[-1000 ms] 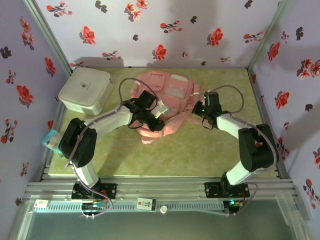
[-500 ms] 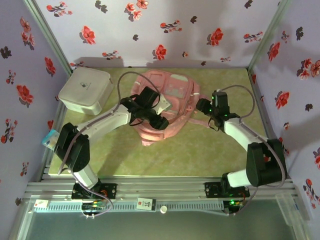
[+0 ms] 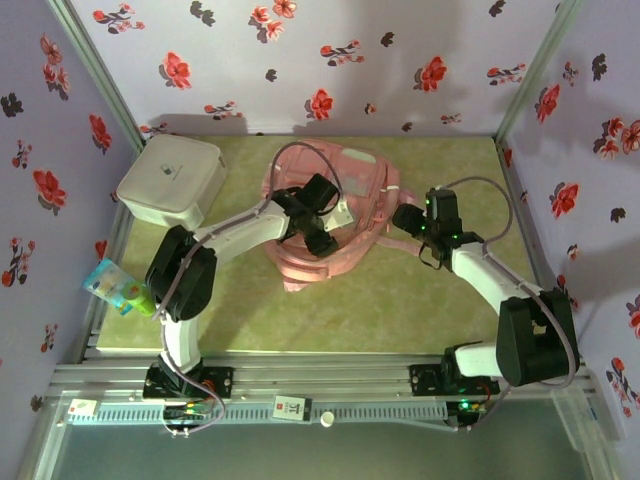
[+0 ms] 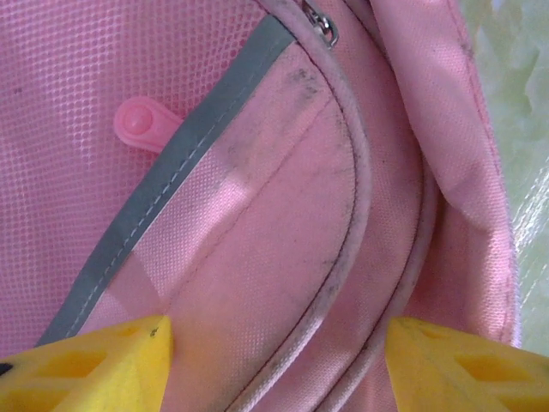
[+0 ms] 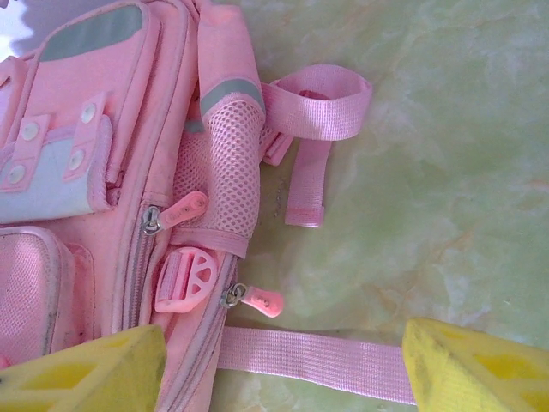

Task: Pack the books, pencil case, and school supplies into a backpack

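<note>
Pink fabric: the backpack (image 3: 362, 190) lies flat with its front pockets up, near the middle of the far edge of the table (image 3: 400, 300).
Left gripper (image 3: 325, 235): over the near half of the backpack, its fingers spread wide. In the left wrist view the yellow fingertips (image 4: 86, 369) stand well apart above the pink cloth, pinching nothing.
Right gripper (image 3: 405, 218): just beside the backpack's right side, fingers spread and empty. In the right wrist view they straddle a loose strap (image 5: 309, 360) lying on the table.
Side of the backpack: mesh pocket (image 5: 232, 172) looks rounded, and a zip pull (image 5: 257, 300) hangs at the seam. I cannot tell whether the main zip is open.
White box (image 3: 170, 180): in the far left corner, lid on, well apart from both grippers.
Left edge: a small bright packet (image 3: 118, 288), too small to identify.
Progress: judging from this, packing looks either barely begun or between items. Neither gripper carries anything, and what is already inside cannot be told.
Left to do: likely open or hold the backpack's mouth, fetch books and supplies, slide them in, then close it.
</note>
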Robot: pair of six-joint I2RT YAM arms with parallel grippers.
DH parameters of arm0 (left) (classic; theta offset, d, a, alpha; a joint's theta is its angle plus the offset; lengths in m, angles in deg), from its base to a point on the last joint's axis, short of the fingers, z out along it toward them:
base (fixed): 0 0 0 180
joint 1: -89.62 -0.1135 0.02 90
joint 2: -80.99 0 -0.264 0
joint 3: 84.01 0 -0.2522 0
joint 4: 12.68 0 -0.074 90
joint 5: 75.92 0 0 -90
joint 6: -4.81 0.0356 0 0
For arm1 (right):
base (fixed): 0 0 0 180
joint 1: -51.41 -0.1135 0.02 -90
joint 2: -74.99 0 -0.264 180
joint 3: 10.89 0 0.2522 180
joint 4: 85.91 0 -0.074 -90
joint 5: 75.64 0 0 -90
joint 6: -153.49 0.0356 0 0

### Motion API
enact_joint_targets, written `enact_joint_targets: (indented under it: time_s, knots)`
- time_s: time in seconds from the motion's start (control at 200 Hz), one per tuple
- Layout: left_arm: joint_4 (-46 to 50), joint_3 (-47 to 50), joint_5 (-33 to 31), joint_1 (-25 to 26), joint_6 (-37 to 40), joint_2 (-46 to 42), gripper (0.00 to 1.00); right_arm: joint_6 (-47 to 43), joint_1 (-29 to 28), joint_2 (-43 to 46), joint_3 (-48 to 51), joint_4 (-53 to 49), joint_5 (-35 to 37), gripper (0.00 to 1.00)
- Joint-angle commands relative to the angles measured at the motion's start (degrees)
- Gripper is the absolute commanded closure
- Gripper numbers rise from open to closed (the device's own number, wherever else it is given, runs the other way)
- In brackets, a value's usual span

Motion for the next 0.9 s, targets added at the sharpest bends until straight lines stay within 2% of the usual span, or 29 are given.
enact_joint_targets:
  time_s: [0.0,0.15,0.48,0.565,0.65,0.76,0.895]
  knots:
    - [0.41,-2.89,-1.02,0.41,4.45,2.16,0.38,1.22,-0.01,1.19,0.50,-0.43,-0.73,0.27]
    - [-2.20,-2.80,-2.43,0.25,5.71,3.44,0.43,1.41,0.01,1.30,0.50,-0.25,-1.01,0.27]
    - [-0.73,-4.38,-3.32,0.26,9.56,5.47,0.44,1.63,0.02,1.08,-0.55,-0.35,-1.44,0.27]
    - [-1.51,-4.01,-3.65,0.25,9.67,4.74,0.52,1.70,0.02,1.11,-0.61,-0.38,-1.45,0.26]
    - [-2.91,-3.50,-3.90,0.26,9.15,3.00,0.66,1.79,0.05,1.22,-0.70,-0.24,-1.79,0.26]
    - [-5.18,-2.19,-4.07,0.25,7.75,-0.79,0.79,1.13,0.01,0.81,-0.44,3.13,-7.13,0.26]
    - [-9.20,1.62,-3.98,0.22,6.67,-6.18,0.90,1.10,0.01,-1.54,-2.27,6.78,-12.30,0.26]
